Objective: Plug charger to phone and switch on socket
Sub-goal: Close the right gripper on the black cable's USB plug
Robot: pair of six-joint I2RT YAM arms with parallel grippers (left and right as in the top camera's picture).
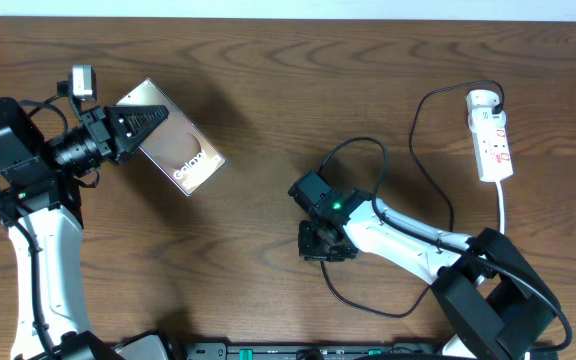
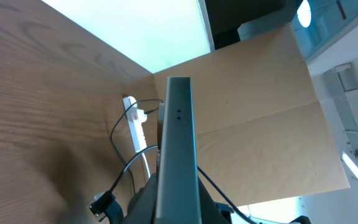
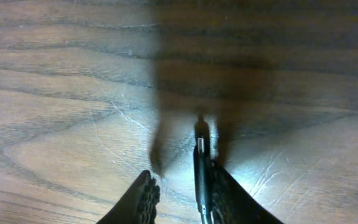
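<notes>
- Overhead: the left tool [image 1: 148, 122] grips the phone [image 1: 183, 155], likely so its port faces out. The charger [image 1: 415, 130] runs from the socket [image 1: 490, 135] across the bench [image 1: 268, 80] to the right tool [image 1: 323, 242].
- Left wrist: the phone [image 2: 178, 149] shows edge-on, held tight.
- Right wrist: narrow jaws sit around the charger tip [image 3: 199, 155], which touches one finger only.

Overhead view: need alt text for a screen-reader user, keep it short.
Left gripper at upper left is shut on one end of the phone, its back up. Right gripper points down at the table's middle beside the charger's black cable, which runs to the white socket at upper right.
</notes>
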